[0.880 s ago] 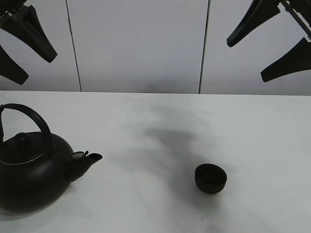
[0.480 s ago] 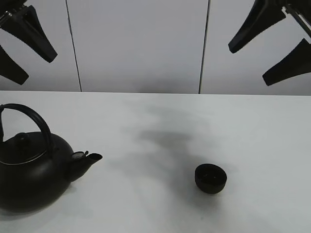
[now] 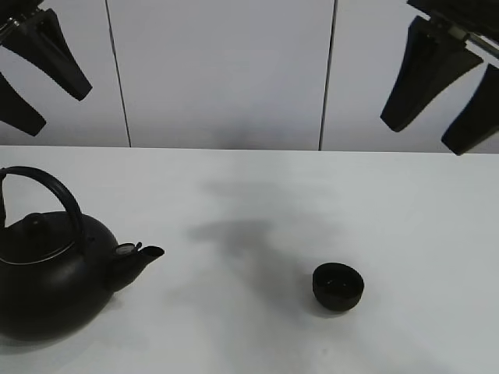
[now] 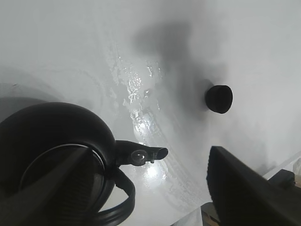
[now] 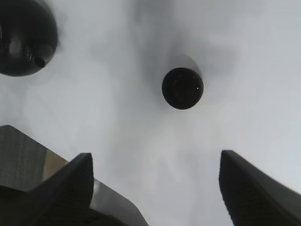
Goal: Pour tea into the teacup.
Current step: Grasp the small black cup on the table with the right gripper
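Exterior high shows me the right claw (image 3: pixel 454 95) spread wide and empty, raised well above the worktop (image 3: pixel 257 179), and the left claw (image 3: pixel 35 78) spread the same way on the other side. The teacup (image 3: pixel 338 286) sits upright on the worktop below the right claw, nearer the middle. It is well apart from the kettle (image 3: pixel 54 273) under the left claw, whose spout points toward it.

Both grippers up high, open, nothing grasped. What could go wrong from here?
1. The kettle is big with a thin arched handle; once held there by the left gripper, it may swing.
2. The teacup is small and stands loose, well apart from the spout: easy to miss or knock.
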### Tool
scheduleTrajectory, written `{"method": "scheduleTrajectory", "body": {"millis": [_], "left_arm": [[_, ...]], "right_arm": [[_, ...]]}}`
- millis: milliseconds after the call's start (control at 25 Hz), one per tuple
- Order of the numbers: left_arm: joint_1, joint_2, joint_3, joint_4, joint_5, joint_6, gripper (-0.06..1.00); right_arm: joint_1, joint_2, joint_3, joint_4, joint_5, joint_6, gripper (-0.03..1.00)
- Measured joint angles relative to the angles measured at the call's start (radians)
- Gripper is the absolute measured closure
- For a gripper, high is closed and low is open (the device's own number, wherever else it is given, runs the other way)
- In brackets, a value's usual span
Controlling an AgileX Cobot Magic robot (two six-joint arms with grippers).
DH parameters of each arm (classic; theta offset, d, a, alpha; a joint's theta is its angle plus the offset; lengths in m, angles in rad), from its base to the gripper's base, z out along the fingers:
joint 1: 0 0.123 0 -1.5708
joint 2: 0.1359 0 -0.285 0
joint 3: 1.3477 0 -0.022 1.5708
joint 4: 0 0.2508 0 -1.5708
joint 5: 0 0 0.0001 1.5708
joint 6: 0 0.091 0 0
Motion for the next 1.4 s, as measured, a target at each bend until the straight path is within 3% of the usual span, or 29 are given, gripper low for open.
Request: {"method": "scheduleTrajectory", "body": {"millis": [280,520,1120,1400], "left_arm": [[0.0,0.0,0.0,0.0,0.0,0.0,0.45],[0.0,0.0,0.0,0.0,-0.003,0.0,0.45],[0.0,0.0,0.0,0.0,-0.057,0.0,0.45],[0.0,0.0,0.0,0.0,-0.059,0.0,0.45]], "right_arm": [[0.162,0.012,-0.077,-0.249,-0.006,0.154,0.45],[0.238,0.142,-0.079,-0.276,-0.037,0.209,0.45],[0.274,0.346,-0.079,-0.337,-0.185,0.257,0.45],[0.367,0.347,-0.079,-0.497,-0.181,0.347,0.45]]}}
